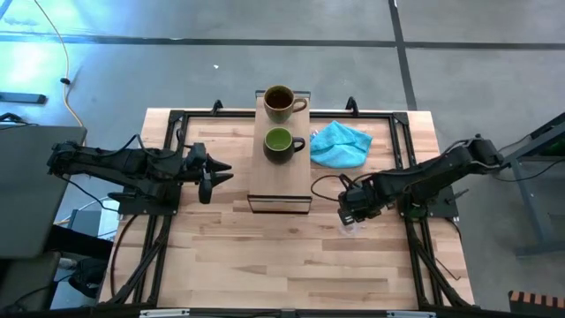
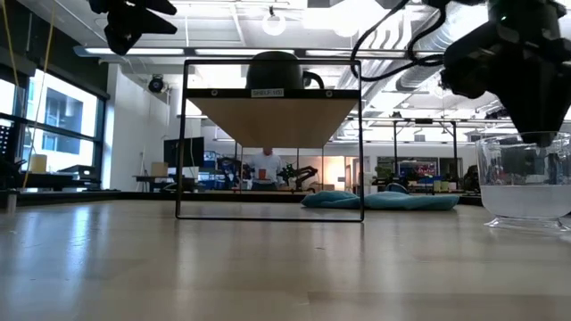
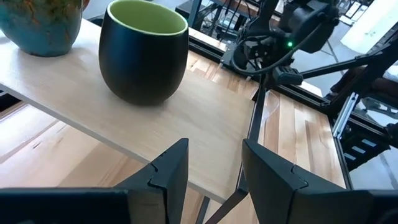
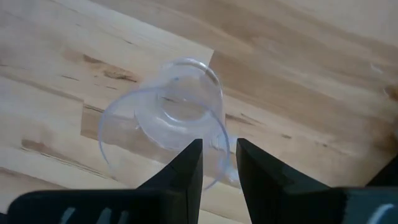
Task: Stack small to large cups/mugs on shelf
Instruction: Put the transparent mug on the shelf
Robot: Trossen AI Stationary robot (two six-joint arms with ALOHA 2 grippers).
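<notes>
The shelf (image 1: 281, 181), a light-wood board on a dark frame, stands raised above the table's middle. On it rest the brown mug (image 1: 281, 102) at the far end and the dark green mug (image 1: 281, 143) nearer. The clear glass cup (image 4: 168, 124) stands upright on the table to the shelf's right. My right gripper (image 4: 219, 158) points down over it, open, with one finger inside the rim and one outside; the wall runs between them with gaps on both sides. My left gripper (image 3: 214, 165) hovers open at the shelf's left edge, facing the green mug (image 3: 144, 53).
A turquoise cloth (image 1: 340, 144) lies on the table right of the shelf, beyond the glass cup. The near third of the shelf board (image 3: 186, 124) is bare. Dark frame rails (image 1: 168, 159) run along the table's left and right sides.
</notes>
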